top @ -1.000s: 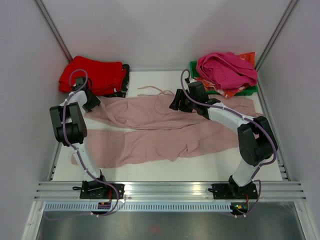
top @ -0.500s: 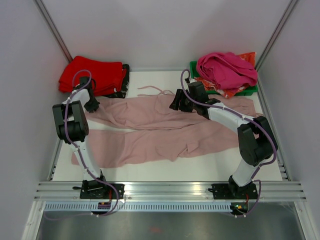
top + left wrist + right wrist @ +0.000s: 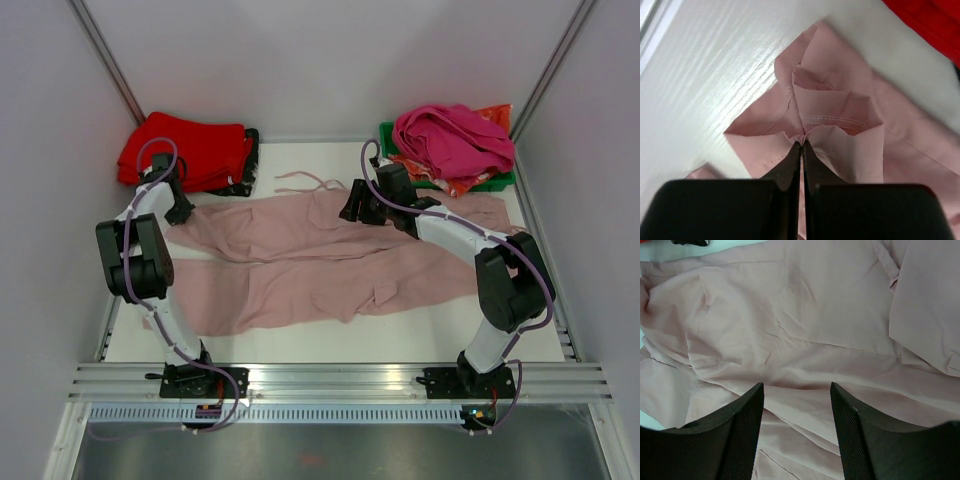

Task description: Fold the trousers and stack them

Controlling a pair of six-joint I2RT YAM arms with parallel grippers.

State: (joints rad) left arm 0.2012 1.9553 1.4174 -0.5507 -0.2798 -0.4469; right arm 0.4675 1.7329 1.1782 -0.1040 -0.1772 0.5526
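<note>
The right gripper [image 3: 796, 405] jaws stand apart above the wrinkled trousers [image 3: 805, 325]

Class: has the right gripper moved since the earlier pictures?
No. The right gripper hangs open over the trousers, just as far from the green bin as before.

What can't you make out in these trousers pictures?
Top view: the left arm hides where its jaws meet the trousers.
Top view: the magenta garment covers what lies in the green bin.
Right wrist view: the trousers run off the frame.
Left wrist view: the corner cuts off the red clothes.
</note>
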